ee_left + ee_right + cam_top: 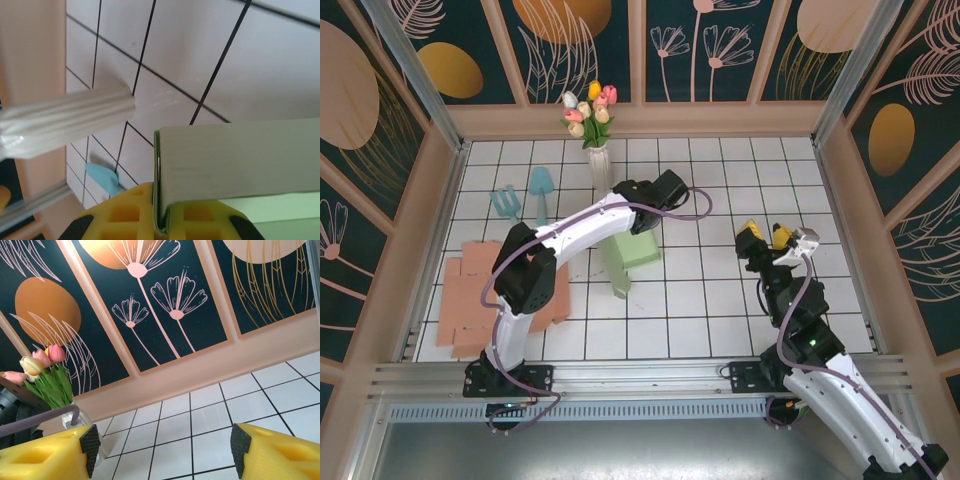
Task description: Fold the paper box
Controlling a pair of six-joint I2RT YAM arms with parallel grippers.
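The white gridded surface (720,320) is carrying a green paper box (632,254); the left gripper (162,220) is clenching its wall, while the right gripper (162,445) is hanging released, empty.

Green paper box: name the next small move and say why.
Probably open the left fingers to let go of the pale green paper box: the right fingers stand open and empty to its right, while the left fingers alone pinch one panel's edge.
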